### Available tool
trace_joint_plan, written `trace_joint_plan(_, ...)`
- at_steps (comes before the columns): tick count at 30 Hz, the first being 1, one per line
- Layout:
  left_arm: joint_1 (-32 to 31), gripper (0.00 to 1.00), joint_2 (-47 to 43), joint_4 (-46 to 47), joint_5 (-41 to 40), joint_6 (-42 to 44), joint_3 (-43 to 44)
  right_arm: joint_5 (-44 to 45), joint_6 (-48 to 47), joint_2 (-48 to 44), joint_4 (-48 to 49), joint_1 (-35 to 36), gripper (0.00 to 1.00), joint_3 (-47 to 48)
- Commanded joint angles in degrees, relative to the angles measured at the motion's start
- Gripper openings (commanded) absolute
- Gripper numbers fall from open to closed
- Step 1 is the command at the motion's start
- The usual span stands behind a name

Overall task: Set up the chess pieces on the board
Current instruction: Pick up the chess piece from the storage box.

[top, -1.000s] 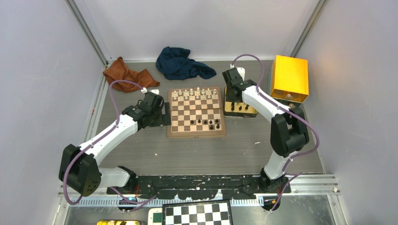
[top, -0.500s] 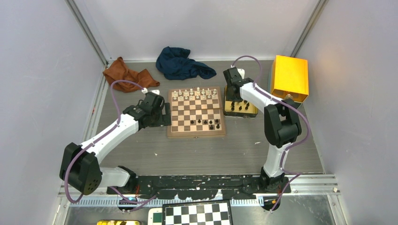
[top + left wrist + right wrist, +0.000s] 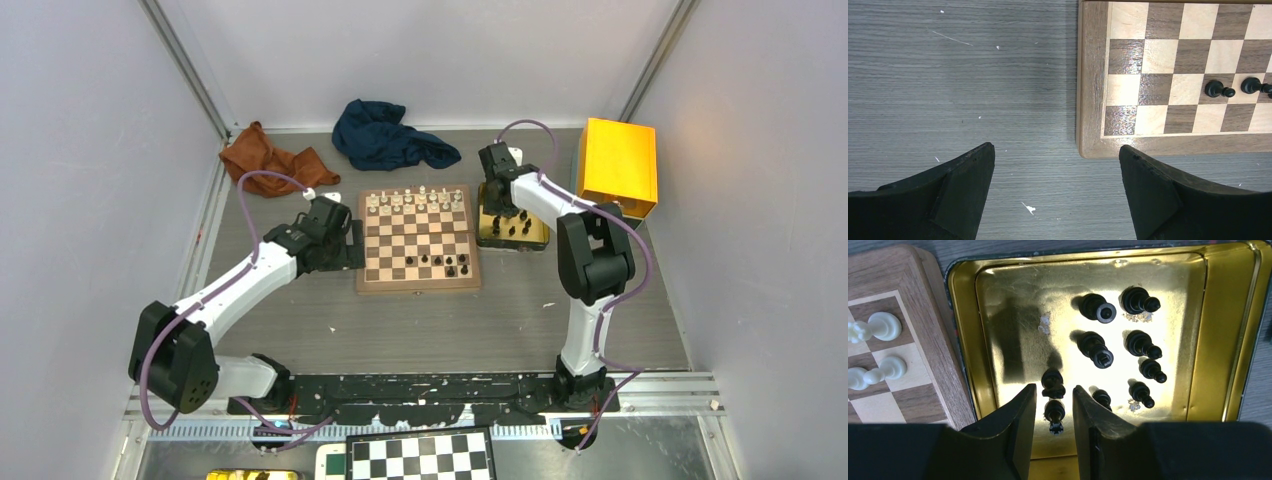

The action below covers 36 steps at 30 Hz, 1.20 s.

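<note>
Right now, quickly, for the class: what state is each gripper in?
Left gripper: open, holding nothing.
Right gripper: open, straddling a black chess piece in the gold tin, not clamped.

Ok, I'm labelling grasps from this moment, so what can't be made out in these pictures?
Right wrist view: the fingers cover part of the gold tin.
Top view: the right arm covers part of the gold tin; the chess pieces are too small to identify.
Left wrist view: the board is cut off by the top and right edges.
</note>
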Motion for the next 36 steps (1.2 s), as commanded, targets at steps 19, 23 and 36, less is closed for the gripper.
trace_joint_plan(19,0.5,0.95,1.2,1.4,-1.1,1.1,2.9,-1.8,-0.5,1.9,0.6,-1.2,0.35,3.9)
trace_joint_plan(23,0.5,0.95,1.2,1.4,-1.1,1.2,2.8,-2.3,-0.3,1.8,0.6,-1.2,0.34,3.6)
trace_joint_plan(36,0.6,0.95,0.7,1.6,-0.6,0.9,2.2,-2.6,-0.1,0.8,0.1,-1.2,0.34,1.8)
